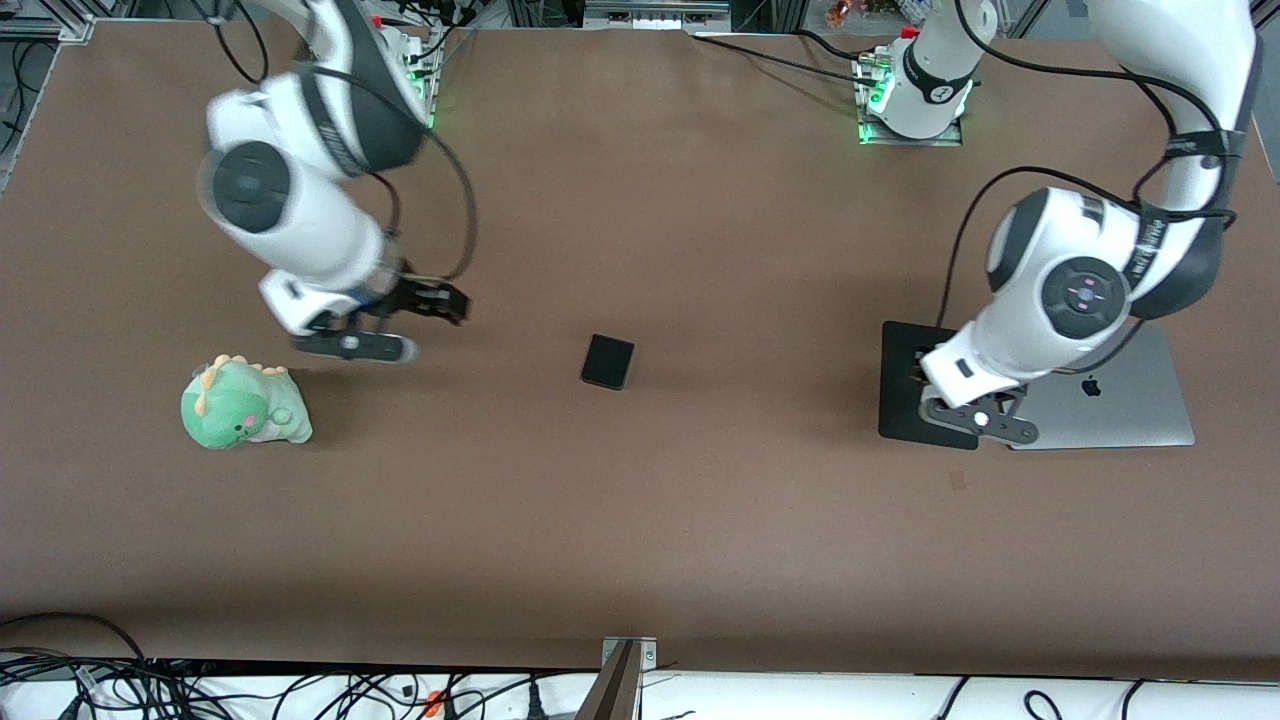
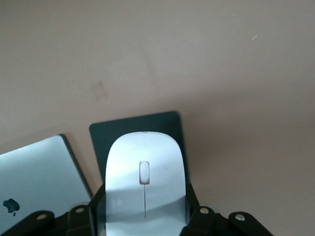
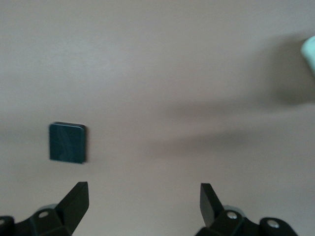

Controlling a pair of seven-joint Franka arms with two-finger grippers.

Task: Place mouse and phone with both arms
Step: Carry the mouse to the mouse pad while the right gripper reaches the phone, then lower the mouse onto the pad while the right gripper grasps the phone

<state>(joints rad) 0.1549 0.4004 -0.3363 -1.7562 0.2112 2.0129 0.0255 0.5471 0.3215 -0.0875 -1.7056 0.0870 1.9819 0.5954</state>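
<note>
We find the left hand (image 2: 145,216) grasping the glossy white oval mouse (image 2: 145,184) over the flat black mouse pad (image 2: 135,129), presumably for placing; the right hand (image 3: 143,197), released, hangs over bare tabletop (image 1: 640,520) near the small black rectangular phone (image 1: 608,361).

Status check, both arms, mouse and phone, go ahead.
Left gripper shut on mouse, over mouse pad beside laptop. Right gripper open over bare table, phone lying mid-table, untouched. Nothing blocking phone; plush dinosaur well apart.
</note>
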